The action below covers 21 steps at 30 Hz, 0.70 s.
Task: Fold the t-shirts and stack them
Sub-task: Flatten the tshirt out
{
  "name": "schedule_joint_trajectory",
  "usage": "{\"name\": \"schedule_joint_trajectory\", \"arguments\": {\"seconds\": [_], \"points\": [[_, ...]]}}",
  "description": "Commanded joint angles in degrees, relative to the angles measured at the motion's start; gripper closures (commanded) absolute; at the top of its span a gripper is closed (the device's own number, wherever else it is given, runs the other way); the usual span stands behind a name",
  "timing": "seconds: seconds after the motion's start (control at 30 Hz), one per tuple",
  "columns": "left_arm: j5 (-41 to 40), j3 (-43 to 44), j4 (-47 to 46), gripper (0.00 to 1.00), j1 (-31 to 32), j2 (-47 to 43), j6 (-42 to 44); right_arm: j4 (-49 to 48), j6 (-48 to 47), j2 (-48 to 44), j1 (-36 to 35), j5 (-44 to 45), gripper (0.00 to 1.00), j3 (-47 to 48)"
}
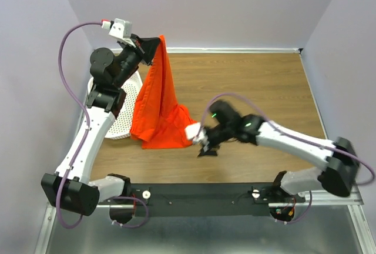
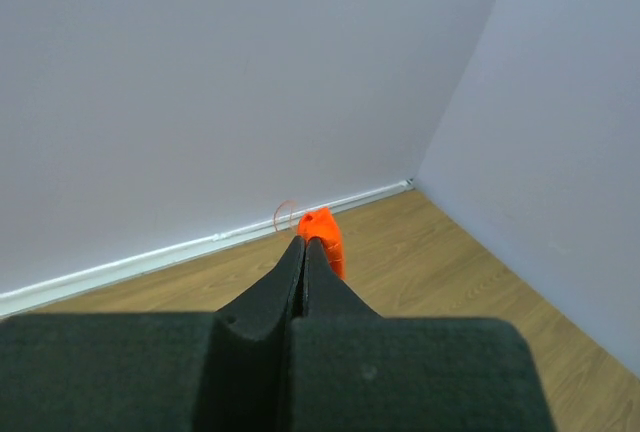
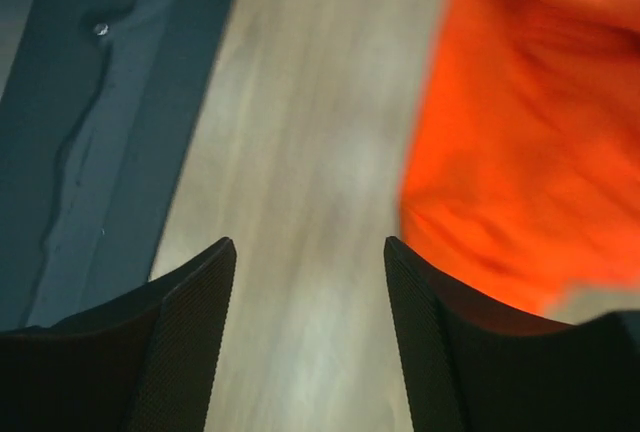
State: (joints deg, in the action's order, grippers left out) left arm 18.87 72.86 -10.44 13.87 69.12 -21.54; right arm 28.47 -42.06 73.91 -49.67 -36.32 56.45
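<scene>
The orange-red t-shirt (image 1: pixel 161 104) hangs in a long drape from my left gripper (image 1: pixel 154 47), which is raised high at the back left and shut on its top edge. Its lower part bunches on the wooden table. In the left wrist view the closed fingers pinch a small tuft of the t-shirt (image 2: pixel 325 234). My right gripper (image 1: pixel 205 147) is open and empty, low over the table just right of the cloth's lower corner. In the right wrist view the t-shirt (image 3: pixel 520 142) lies to the right of the open right gripper (image 3: pixel 310 252).
A white perforated basket (image 1: pixel 124 112) stands at the left, partly behind the left arm and the hanging cloth. The black base rail (image 1: pixel 200 194) runs along the near edge. Lilac walls close the back and sides.
</scene>
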Motion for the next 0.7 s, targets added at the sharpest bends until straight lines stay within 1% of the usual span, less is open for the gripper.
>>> {"name": "schedule_joint_trajectory", "arguments": {"seconds": [0.0, 0.07, 0.1, 0.2, 0.23, 0.27, 0.33, 0.37, 0.4, 0.53, 0.63, 0.67], "points": [[-8.6, -1.6, 2.6, 1.00, 0.1, -3.3, 2.6, -9.4, 2.2, 11.3, -12.8, 17.9, 0.33, 1.3], [-12.6, -3.8, 3.4, 1.00, 0.1, -4.8, 4.0, -10.4, 6.9, 17.2, -13.8, 18.4, 0.34, 8.1], [-13.8, -4.4, 3.8, 1.00, 0.1, -6.1, 4.6, -12.5, 8.1, 21.8, -14.4, 18.2, 0.34, 9.7], [-16.3, -6.8, 4.5, 1.00, 0.1, -8.3, 6.4, -18.3, 12.2, 26.4, -16.0, 20.0, 0.34, 11.9], [-16.8, -7.7, 4.5, 1.00, 0.1, -8.7, 6.8, -21.4, 13.5, 29.5, -17.5, 21.3, 0.34, 12.6], [-17.3, -8.1, 4.5, 1.00, 0.1, -9.1, 7.1, -22.0, 13.9, 31.5, -18.2, 23.7, 0.34, 14.9], [-17.7, -9.1, 4.5, 1.00, 0.1, -10.0, 7.8, -22.9, 15.0, 34.9, -19.3, 25.6, 0.35, 17.9], [-17.9, -9.4, 4.4, 1.00, 0.1, -10.2, 8.1, -22.9, 16.0, 38.2, -19.5, 26.1, 0.37, 19.3], [-18.0, -9.8, 4.2, 1.00, 0.1, -10.6, 8.4, -22.9, 16.4, 39.5, -19.8, 25.9, 0.38, 22.0], [-18.0, -11.5, 3.2, 1.00, 0.0, -11.5, 8.9, -22.9, 17.4, 45.2, -21.3, 24.8, 0.39, 26.5], [-18.4, -13.0, 2.7, 1.00, 0.0, -12.3, 9.3, -23.4, 18.9, 49.2, -21.9, 26.4, 0.41, 30.0], [-18.4, -13.2, 2.7, 1.00, 0.0, -12.5, 9.5, -23.4, 20.0, 50.4, -21.9, 28.3, 0.42, 30.9]]}}
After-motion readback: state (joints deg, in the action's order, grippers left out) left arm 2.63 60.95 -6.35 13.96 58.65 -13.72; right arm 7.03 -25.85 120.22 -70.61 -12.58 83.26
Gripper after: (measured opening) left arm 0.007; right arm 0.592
